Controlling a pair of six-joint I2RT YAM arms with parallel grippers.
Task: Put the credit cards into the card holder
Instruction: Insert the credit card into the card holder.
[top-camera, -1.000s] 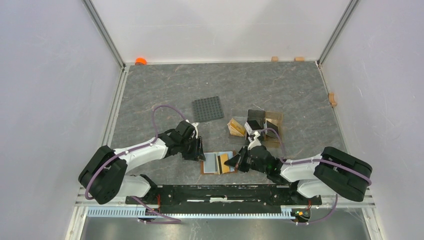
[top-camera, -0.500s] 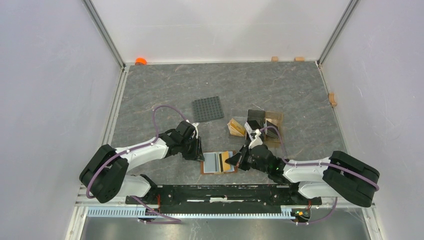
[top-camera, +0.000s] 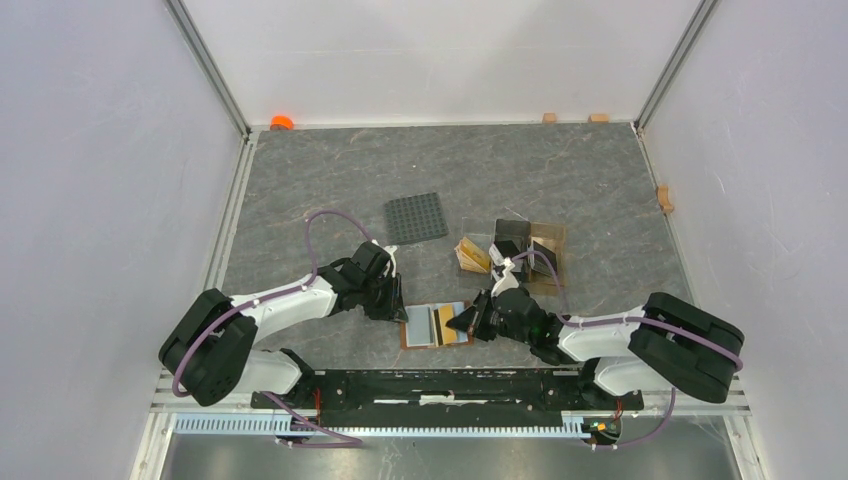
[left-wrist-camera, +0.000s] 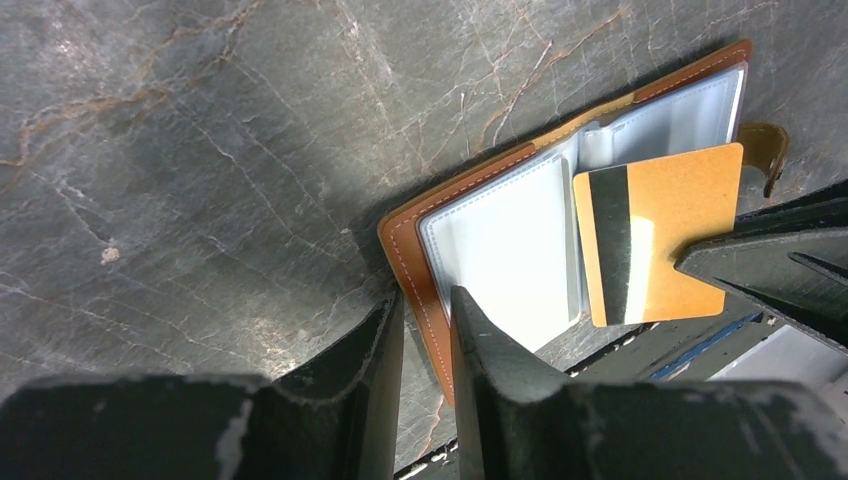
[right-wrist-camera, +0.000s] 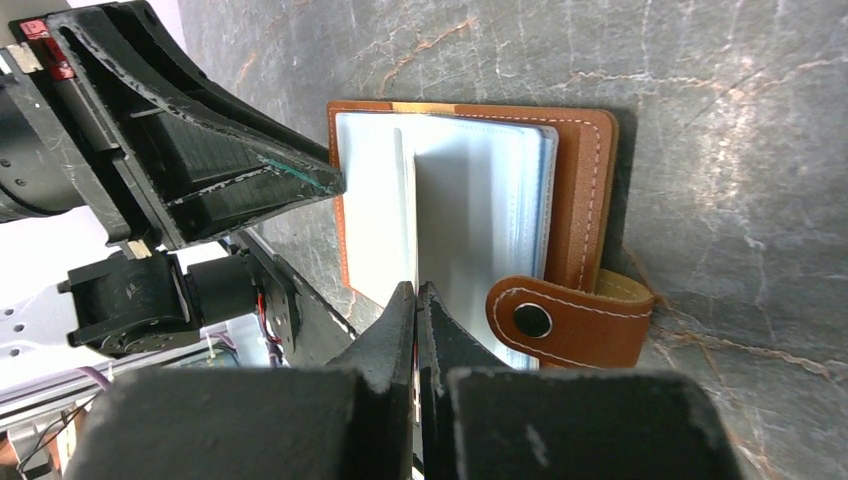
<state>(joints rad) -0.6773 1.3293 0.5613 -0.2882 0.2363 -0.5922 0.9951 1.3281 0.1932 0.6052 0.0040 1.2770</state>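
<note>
The brown leather card holder (top-camera: 421, 341) lies open near the table's front edge, its clear sleeves up (left-wrist-camera: 505, 250) and its snap strap (right-wrist-camera: 560, 320) at the right. My left gripper (top-camera: 398, 302) (left-wrist-camera: 427, 300) has its jaws narrowed on the holder's left cover edge, with the leather between the fingertips. My right gripper (top-camera: 468, 322) (right-wrist-camera: 416, 292) is shut on a yellowish credit card (left-wrist-camera: 660, 235) with a black stripe. It holds the card tilted over the holder's right half. In the right wrist view the card (right-wrist-camera: 411, 205) shows edge-on against the sleeves.
A dark grey studded plate (top-camera: 416, 217) lies behind the holder. A clear amber stand (top-camera: 552, 240) with more cards (top-camera: 472, 254) beside it sits behind the right arm. Small wooden blocks (top-camera: 664, 197) and an orange object (top-camera: 282, 122) line the far edges.
The left jaws have narrowed around the holder's left edge. The right gripper has shifted a little left with the card, over the open holder.
</note>
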